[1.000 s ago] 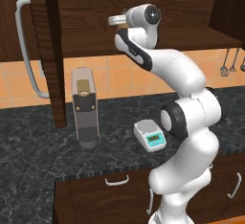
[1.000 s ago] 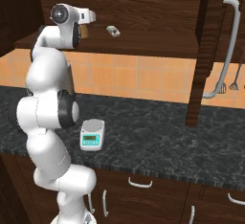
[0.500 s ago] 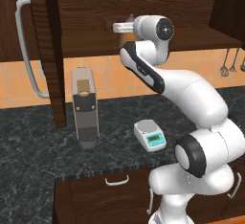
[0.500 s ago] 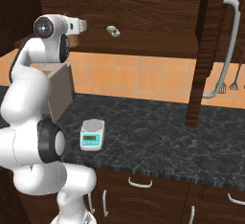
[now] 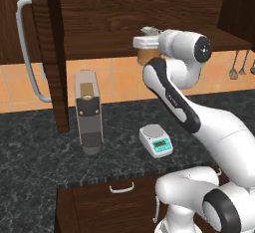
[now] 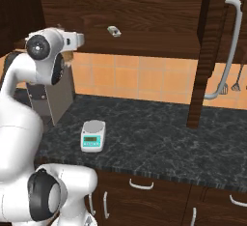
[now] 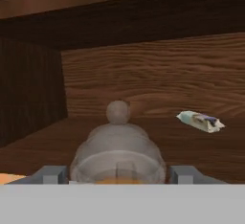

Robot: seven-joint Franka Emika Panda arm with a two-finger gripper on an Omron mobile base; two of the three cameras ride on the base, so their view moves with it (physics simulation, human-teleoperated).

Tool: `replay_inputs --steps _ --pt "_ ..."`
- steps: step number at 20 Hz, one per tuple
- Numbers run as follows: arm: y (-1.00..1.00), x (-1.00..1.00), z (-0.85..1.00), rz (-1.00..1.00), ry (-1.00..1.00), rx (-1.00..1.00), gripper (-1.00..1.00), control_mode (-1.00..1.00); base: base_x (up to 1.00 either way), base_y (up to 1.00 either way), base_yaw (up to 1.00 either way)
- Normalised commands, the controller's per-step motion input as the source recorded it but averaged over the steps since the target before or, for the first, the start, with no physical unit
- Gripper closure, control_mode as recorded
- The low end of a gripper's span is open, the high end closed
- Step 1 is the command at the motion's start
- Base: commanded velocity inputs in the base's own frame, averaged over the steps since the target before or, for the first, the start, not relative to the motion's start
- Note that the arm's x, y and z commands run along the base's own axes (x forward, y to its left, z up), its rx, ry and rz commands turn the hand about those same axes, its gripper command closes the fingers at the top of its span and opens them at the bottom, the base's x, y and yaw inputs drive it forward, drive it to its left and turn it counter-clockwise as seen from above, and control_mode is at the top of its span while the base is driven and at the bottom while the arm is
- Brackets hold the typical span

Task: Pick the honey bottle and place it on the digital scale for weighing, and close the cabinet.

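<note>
A dark stone counter [image 5: 40, 147] runs under the open cabinet [image 5: 119, 28]. In front of the cabinet's shelf, the bottle [image 7: 117, 153] is held in the air between the gripper's [image 7: 117, 174] fingers. A pale tube [image 7: 201, 121] lies on the shelf. The scale [image 5: 156, 140] sits below on the counter.

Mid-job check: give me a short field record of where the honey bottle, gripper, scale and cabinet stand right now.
honey bottle: off the cabinet shelf, in the air in front of it, between the fingers
gripper: in front of the shelf, one finger on each side of the bottle, holding it
bottle lifted: yes
digital scale: on the dark counter, top plate bare
cabinet: doors open, left door and right door swung out
on shelf: small pale tube, lying apart from the bottle
coffee machine: on the counter beside the scale
</note>
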Motion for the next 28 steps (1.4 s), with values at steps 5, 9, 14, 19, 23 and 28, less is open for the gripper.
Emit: replay_inputs --steps 5,9,14,19,23,28 --pt "-0.43 -0.78 -0.53 0.28 0.0 -0.02 1.0 -1.0 0.0 0.0 0.0" --pt "-0.14 -0.38 -0.7 0.37 0.0 -0.09 1.0 -1.0 0.0 0.0 0.0" --pt "-0.2 -0.06 -0.71 0.35 0.01 -0.05 1.0 -1.0 0.0 0.0 0.0" --pt "-0.18 0.01 -0.56 0.26 0.0 0.0 1.0 -1.0 0.0 0.0 0.0" --pt "-0.32 0.1 -0.45 0.18 0.0 0.0 1.0 -1.0 0.0 0.0 0.0" --pt "-0.15 0.0 -0.54 0.13 0.0 0.0 1.0 -1.0 0.0 0.0 0.0"
